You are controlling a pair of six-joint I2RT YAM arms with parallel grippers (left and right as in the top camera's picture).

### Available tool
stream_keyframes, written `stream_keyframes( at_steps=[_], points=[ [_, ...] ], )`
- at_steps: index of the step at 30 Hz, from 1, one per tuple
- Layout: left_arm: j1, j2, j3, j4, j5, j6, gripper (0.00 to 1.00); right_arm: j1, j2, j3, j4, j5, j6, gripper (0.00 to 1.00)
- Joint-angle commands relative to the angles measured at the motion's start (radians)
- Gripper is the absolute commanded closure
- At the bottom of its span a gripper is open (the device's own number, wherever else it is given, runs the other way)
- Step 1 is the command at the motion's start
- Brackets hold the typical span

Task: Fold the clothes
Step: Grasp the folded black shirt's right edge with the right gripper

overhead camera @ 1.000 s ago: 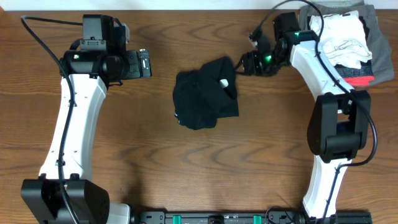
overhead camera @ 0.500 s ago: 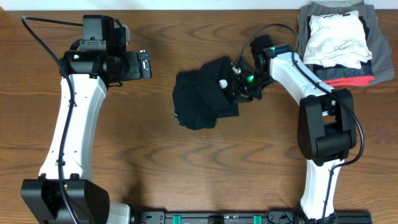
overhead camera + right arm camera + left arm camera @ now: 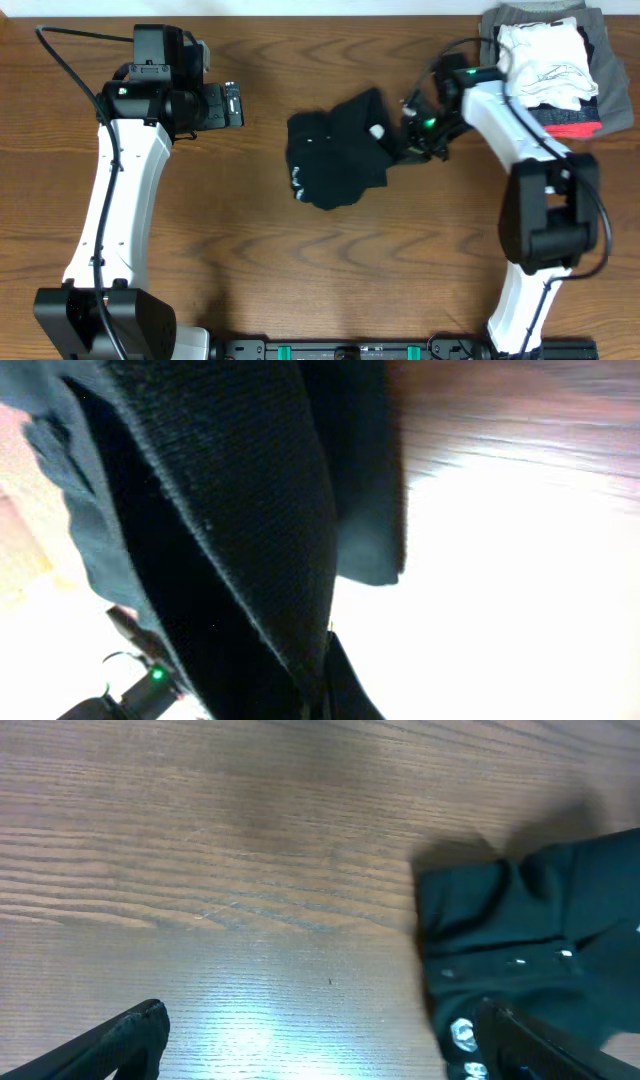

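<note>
1. The black soft-fabric T-shirt (image 3: 338, 160) lies bunched in a heap near the middle of the brown wooden table (image 3: 300, 260). A small white round mark (image 3: 377, 130) shows near its upper right.
2. My right gripper (image 3: 408, 150) sits at the heap's right edge, touching the cloth. On the right wrist camera the black fabric (image 3: 250, 510) fills most of the view. A ridge of it runs down into a pinch at the bottom, so I read the fingers as clamped on a fold of the shirt.
3. My left gripper (image 3: 233, 104) hangs over bare wood, well apart from the shirt and to its left. On the left wrist camera its fingers (image 3: 125, 1035) stand wide apart with nothing between them. The shirt (image 3: 530, 910) shows at the right of that view.
4. In the far right corner a folded white garment (image 3: 545, 50) rests on top of folded grey and red-edged garments (image 3: 603, 70), just beside my right arm.
</note>
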Motion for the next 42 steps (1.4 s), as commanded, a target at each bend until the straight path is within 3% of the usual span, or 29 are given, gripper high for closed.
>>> stream_keyframes(
  at_steps=[1, 8, 11, 14, 19, 23, 29, 42],
  points=[
    [0.002, 0.002, 0.013, -0.004, -0.009, 0.017, 0.02, -0.022, -0.023, -0.021, -0.005, 0.107, -0.032, 0.99],
    [0.002, 0.002, 0.013, -0.019, -0.009, 0.035, 0.02, -0.033, -0.023, -0.178, 0.15, 0.227, 0.036, 0.95],
    [0.002, 0.002, 0.013, -0.022, -0.009, 0.035, 0.02, -0.034, -0.023, -0.23, 0.213, 0.328, 0.059, 0.56],
    [0.002, 0.002, 0.013, -0.022, -0.009, 0.035, 0.02, -0.049, -0.024, -0.219, 0.217, 0.36, 0.05, 0.48],
    [0.002, 0.002, 0.013, -0.026, -0.009, 0.035, 0.02, -0.084, -0.024, -0.143, 0.234, 0.339, -0.051, 0.44],
    [0.002, 0.002, 0.013, -0.032, -0.009, 0.035, 0.02, -0.1, -0.024, -0.123, 0.353, 0.242, -0.159, 0.36],
    [0.002, 0.002, 0.013, -0.034, -0.009, 0.035, 0.02, -0.097, 0.005, -0.124, 0.496, 0.105, -0.18, 0.36],
    [0.002, 0.002, 0.013, -0.04, -0.009, 0.035, 0.02, -0.042, 0.135, -0.124, 0.522, -0.139, -0.24, 0.41]
  ],
)
